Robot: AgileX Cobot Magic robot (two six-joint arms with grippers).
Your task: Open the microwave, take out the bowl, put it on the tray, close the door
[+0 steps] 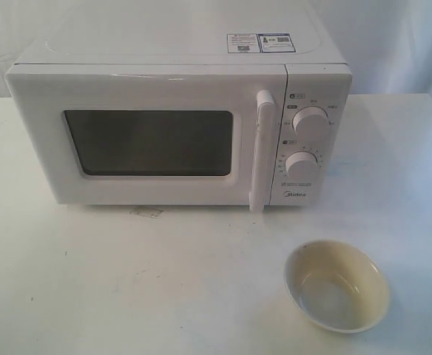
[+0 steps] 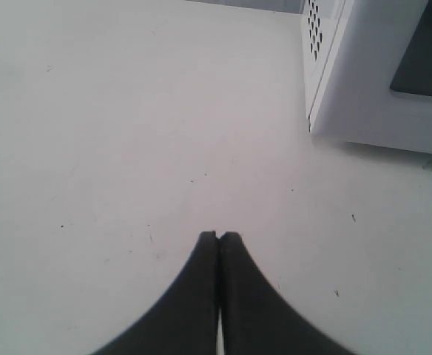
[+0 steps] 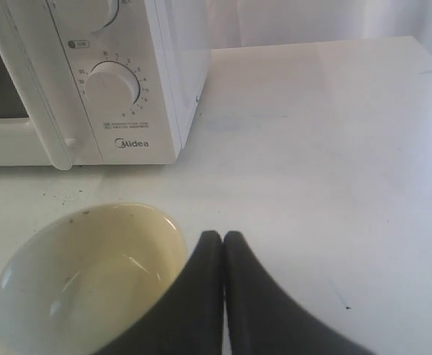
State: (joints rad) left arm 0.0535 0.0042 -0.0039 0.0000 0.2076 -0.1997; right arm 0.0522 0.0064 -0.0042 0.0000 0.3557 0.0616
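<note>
The microwave [image 1: 179,126] reads "Midea" under its lower knob [image 1: 302,163]; the top stickers [image 1: 260,43] are illegible. Door [image 1: 149,140] shut, bowl [image 1: 336,285] on the table [image 1: 127,281]. Left gripper [image 2: 219,237] and right gripper [image 3: 223,235]: jaws together.

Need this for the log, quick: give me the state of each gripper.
Left gripper: closed, holding nothing.
Right gripper: closed, holding nothing; the bowl sits beside it.

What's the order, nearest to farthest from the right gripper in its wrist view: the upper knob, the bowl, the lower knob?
1. bowl, on the table, close by the shut jaws.
2. lower knob, low on the front of the microwave.
3. upper knob, above the lower one.
</note>
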